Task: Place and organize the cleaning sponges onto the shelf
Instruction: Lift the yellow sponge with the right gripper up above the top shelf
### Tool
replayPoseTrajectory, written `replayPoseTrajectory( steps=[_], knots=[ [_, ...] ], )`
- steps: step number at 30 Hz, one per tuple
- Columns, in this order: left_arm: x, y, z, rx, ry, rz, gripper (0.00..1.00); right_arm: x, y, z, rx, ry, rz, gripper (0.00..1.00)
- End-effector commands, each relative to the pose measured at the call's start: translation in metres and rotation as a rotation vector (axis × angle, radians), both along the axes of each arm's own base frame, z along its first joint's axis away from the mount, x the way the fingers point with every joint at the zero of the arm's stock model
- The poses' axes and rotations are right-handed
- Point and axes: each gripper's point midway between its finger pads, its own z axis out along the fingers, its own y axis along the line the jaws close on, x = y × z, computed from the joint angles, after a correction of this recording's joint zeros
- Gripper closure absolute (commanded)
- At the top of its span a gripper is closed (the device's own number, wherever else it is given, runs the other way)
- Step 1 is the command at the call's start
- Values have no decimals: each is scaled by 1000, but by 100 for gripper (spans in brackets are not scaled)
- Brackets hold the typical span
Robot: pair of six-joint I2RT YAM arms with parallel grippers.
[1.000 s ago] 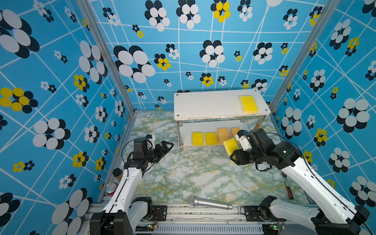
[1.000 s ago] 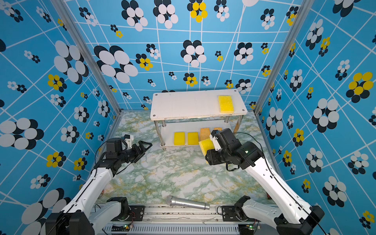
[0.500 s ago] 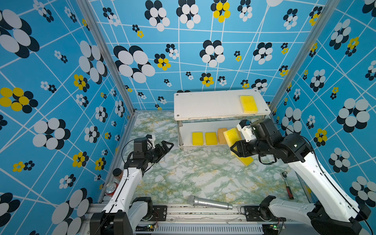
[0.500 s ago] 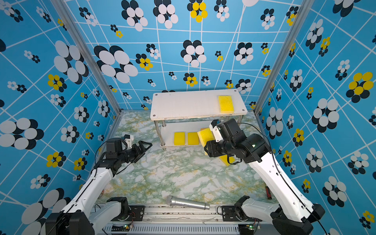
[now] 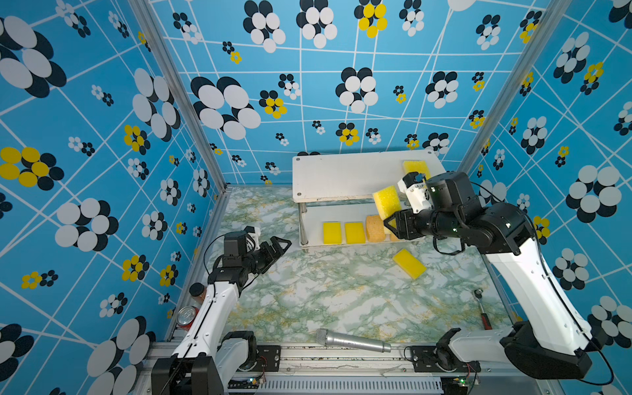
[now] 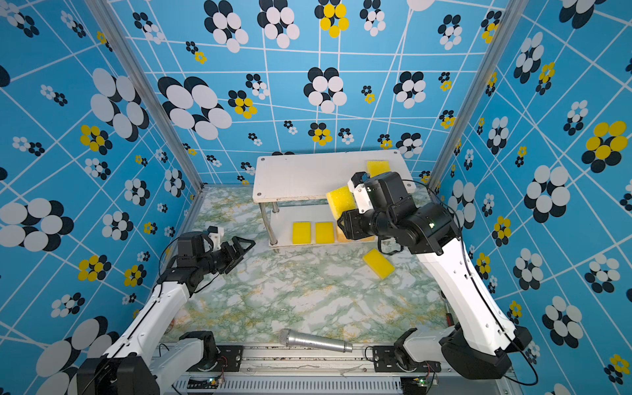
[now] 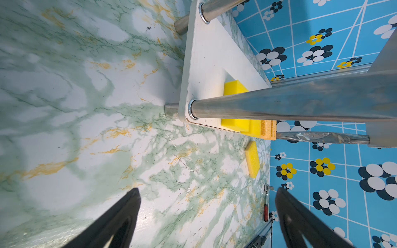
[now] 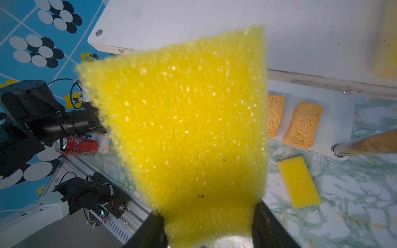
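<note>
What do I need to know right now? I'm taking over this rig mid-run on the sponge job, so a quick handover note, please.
Left gripper: open, empty, hovering over the table near the shelf's left front leg.
Right gripper: shut on a flat yellow sponge, held in the air by the front edge of the top board.
Done: two small yellow sponges and two orange-tan sponges lie in a row on the lower board. Another flat sponge lies on the top board, at its right end.
Left: set down the held sponge, probably on the top board, then fetch the last sponge from the table.
</note>
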Motion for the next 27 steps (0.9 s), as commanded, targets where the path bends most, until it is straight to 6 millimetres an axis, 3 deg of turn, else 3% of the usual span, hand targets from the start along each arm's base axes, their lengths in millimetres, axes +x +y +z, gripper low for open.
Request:
replayPoseTrajectory(
  steps=[1, 15, 27],
  knots=[
    [-1, 0, 7, 1, -42, -13, 1, 7, -4, 9, -41, -26, -20, 43],
    [-5, 1, 11, -1, -52, -14, 1, 56, -1, 31, -107, -103, -131, 44],
    [-7, 2, 12, -2, -52, -13, 1, 86, -17, 34, -178, -141, -301, 44]
  ],
)
